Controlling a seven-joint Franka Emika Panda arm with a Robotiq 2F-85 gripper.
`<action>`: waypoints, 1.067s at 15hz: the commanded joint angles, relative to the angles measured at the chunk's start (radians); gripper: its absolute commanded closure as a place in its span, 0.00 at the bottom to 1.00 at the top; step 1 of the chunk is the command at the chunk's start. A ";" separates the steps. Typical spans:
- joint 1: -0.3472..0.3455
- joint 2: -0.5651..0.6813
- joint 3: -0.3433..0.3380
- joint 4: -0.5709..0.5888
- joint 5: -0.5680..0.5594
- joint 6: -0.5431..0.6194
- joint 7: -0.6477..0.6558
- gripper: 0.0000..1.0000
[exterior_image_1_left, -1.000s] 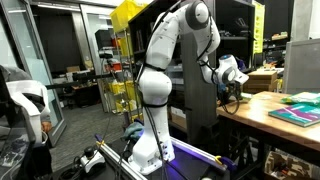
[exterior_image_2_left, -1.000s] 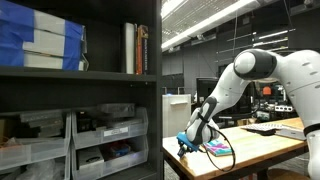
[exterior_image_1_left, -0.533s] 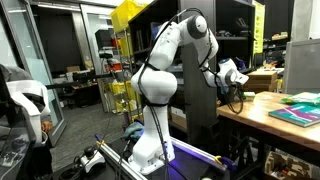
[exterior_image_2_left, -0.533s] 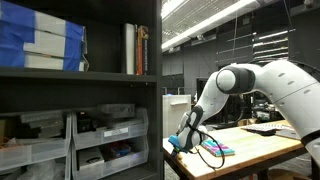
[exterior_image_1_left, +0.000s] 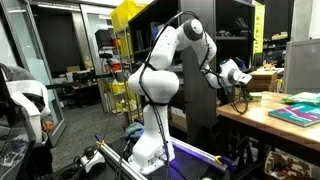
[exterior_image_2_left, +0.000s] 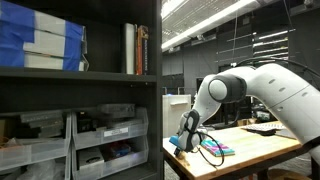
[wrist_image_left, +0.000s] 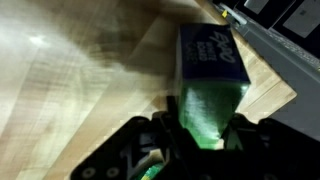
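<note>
In the wrist view my gripper (wrist_image_left: 205, 135) is shut on a blue and green box (wrist_image_left: 210, 65) with white lettering, held between both fingers above a light wooden table (wrist_image_left: 70, 70), near its edge. In an exterior view the gripper (exterior_image_2_left: 184, 140) hangs low over the table's end (exterior_image_2_left: 250, 152) nearest the shelf, with the blue mount just visible on it. In an exterior view the gripper (exterior_image_1_left: 238, 82) is beside a dark cabinet and the box is visible at its fingers.
A dark shelf unit (exterior_image_2_left: 80, 75) with books and plastic bins stands close to the table's end. A flat multicoloured item (exterior_image_2_left: 216, 150) lies on the table by the gripper. A green book (exterior_image_1_left: 296, 114) lies farther along the table. A tall dark cabinet (exterior_image_1_left: 200, 110) stands beside the arm.
The arm's elbow has swung over and down. The gripper with the box has shifted a little toward the shelf end of the table and sits slightly lower.
</note>
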 joint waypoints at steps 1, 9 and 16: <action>0.047 0.012 -0.035 0.006 0.012 -0.002 0.034 0.88; 0.067 0.003 -0.050 0.004 0.019 -0.012 0.070 0.33; 0.044 0.004 -0.027 0.007 0.009 0.000 0.058 0.21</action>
